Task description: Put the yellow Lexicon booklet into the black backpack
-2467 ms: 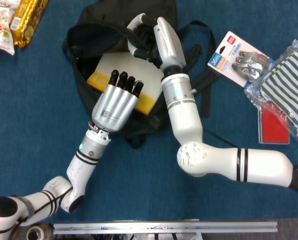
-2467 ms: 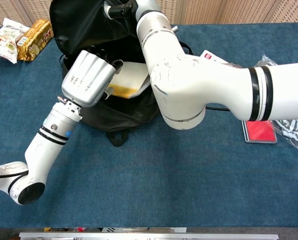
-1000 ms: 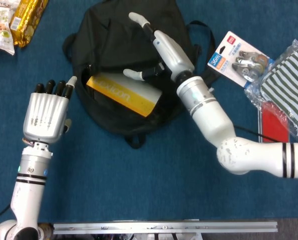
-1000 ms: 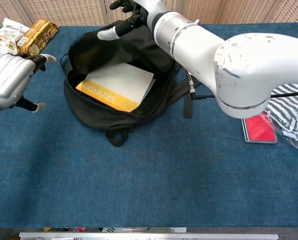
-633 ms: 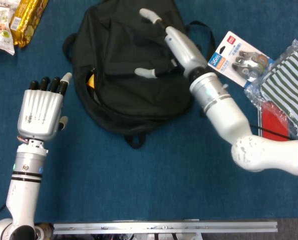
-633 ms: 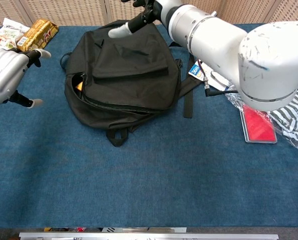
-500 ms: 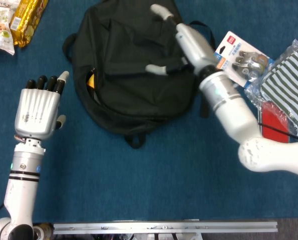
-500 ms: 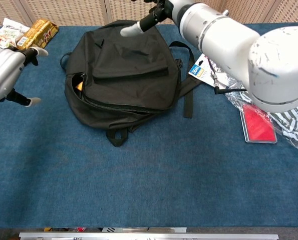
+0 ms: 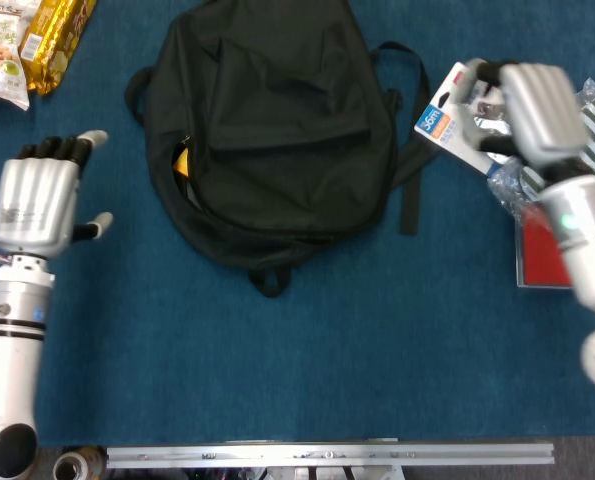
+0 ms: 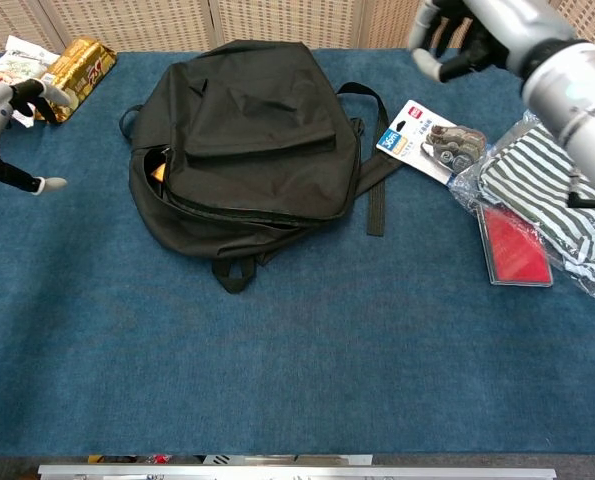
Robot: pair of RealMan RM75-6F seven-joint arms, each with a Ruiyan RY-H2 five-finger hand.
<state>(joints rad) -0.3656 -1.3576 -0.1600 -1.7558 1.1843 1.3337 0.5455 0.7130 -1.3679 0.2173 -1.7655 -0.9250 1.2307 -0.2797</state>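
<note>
Withdrawn from the backpack since a moment ago: both hands, now well apart from it at either side, flap dropped shut. Left hand (image 9: 35, 205) empty, fingers spread; right hand (image 9: 533, 110) empty too, fingers loosely curled, above the carded hardware pack (image 10: 429, 138). Near to far: bare blue carpeted tabletop (image 10: 307, 370), then black backpack (image 9: 277, 130) lying flat, with only a sliver of the yellow Lexicon booklet (image 9: 181, 161) showing at the side opening. Probably light, thin and bendy, slick-covered; best pushed flat at the exposed edge rather than pinched. Beyond, snack packets (image 9: 47, 40) at far left, striped pouch (image 10: 547, 200) and red card (image 10: 517, 247) at right, slatted panels behind.
</note>
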